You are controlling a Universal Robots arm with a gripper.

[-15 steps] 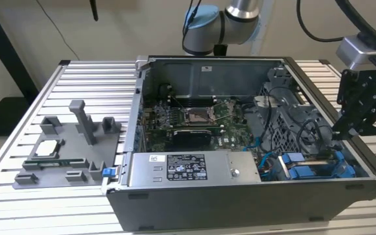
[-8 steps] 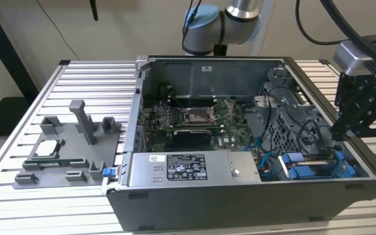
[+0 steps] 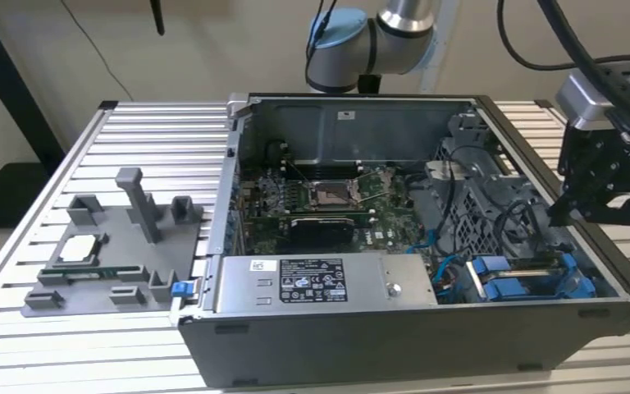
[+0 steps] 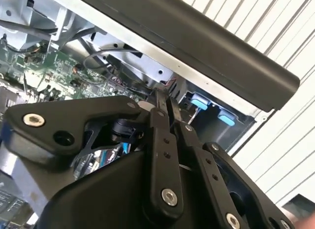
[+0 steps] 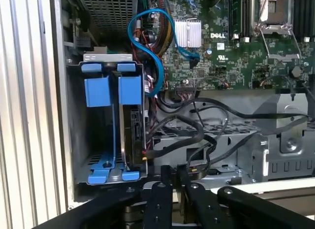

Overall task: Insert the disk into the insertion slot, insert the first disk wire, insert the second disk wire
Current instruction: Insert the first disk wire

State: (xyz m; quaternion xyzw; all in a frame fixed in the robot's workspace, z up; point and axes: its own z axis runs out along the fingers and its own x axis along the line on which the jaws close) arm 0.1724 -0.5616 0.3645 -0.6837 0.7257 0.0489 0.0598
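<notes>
The disk [image 5: 134,133] is sitting in the slot [image 5: 78,140] so wires [image 5: 197,135] can reach; the gripper [image 5: 174,172] is hovering close, pinched together, and I cannot tell whether it holds anything.

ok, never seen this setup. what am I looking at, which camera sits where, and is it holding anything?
It is one robot arm working on an open computer case that lies on a slatted metal table.

The exterior view comes from a camera off the arm and takes in the whole scene. Inside the case are the motherboard and the silver power-supply box. On the exterior view's left, a grey fixture holds small parts.

The two wrist views come from cameras riding on the arm, so both have its black gripper in frame. The first wrist view looks into the grey drive cage, where two blue drive carriers sit side by side.

The gripper hangs by the case's side near that cage. I cannot tell whether it holds anything.
</notes>
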